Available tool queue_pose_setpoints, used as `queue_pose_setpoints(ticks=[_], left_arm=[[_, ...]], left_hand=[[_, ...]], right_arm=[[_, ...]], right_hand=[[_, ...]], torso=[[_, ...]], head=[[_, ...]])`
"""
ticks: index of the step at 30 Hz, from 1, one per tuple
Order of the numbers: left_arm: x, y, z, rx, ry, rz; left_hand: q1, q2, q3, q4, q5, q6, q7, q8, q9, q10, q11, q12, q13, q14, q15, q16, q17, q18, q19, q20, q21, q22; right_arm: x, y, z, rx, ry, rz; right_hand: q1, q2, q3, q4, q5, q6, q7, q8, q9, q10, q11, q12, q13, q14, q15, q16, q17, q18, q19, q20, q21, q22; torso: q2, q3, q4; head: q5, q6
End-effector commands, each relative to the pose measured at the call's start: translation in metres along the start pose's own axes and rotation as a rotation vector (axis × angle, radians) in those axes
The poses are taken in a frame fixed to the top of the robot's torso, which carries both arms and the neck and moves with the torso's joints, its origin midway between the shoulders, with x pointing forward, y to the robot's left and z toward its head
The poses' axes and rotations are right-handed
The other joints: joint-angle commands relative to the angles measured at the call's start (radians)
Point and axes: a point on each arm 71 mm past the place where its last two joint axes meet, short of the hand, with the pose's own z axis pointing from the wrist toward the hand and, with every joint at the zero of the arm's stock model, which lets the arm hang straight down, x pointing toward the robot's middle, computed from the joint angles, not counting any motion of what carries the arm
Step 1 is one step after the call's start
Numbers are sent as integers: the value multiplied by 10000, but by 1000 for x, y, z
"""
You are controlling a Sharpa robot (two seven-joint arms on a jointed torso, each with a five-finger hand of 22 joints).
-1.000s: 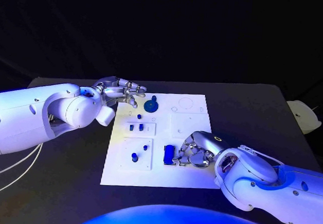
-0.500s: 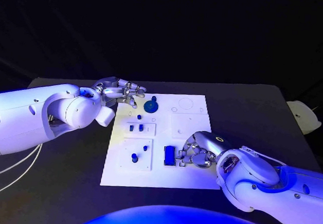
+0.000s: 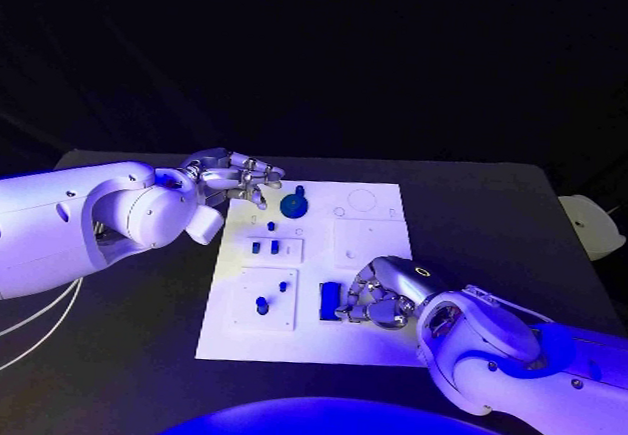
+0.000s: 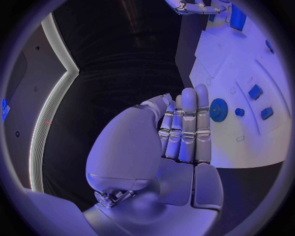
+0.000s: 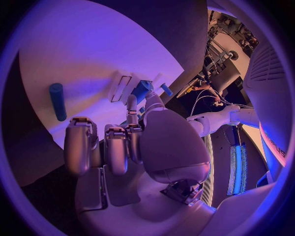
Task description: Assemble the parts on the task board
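Observation:
The white task board (image 3: 306,332) lies mid-table. On its far part a blue gear (image 3: 295,206) (image 4: 218,109) sits beside a small blue peg (image 3: 300,189). Two small blue parts (image 3: 265,246) stand in a plate, and another (image 3: 262,305) stands nearer. My left hand (image 3: 234,178) (image 4: 184,128) hovers by the board's far left corner, fingers straight, holding nothing. A long blue piece (image 3: 330,301) (image 5: 57,101) lies on the board just left of my right hand (image 3: 381,297) (image 5: 117,147). That hand's fingers are curled, with nothing seen in them.
The black table (image 3: 132,345) surrounds the board. A pale object (image 3: 591,227) sits at its right edge. White cables (image 3: 17,332) hang by my left arm.
My right hand stays beside the long blue piece. The left hand and the parts stay put.

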Motion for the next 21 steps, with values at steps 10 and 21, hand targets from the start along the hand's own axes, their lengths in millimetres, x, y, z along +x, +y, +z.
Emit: queue_pose_setpoints(ticks=[10,21], left_arm=[[3,-1,0,51,168,18],[3,-1,0,39,173,18]], left_hand=[[-6,59,65,-1,35,-86,0,11,9,-53,-2,39,10,-56,47,-30,-16,60,48,5,30,9],[-6,59,65,-1,35,-86,0,11,9,-53,-2,39,10,-56,47,-30,-16,60,48,5,30,9]], right_arm=[[5,2,4,-86,339,-71],[4,-1,9,98,56,-180]], right_hand=[[-31,-29,15,60,-76,63,-32,62,20,718,-75,-15,2049,1042,-46,59,2633,-68,492,-85,31,2123],[6,39,75,69,-112,102,-54,87,45,710,-90,-40,2034,1042,-53,59,2633,-70,496,-87,44,2126]], torso=[[-2,-5,5],[3,2,3]], head=[[12,-25],[33,-24]])
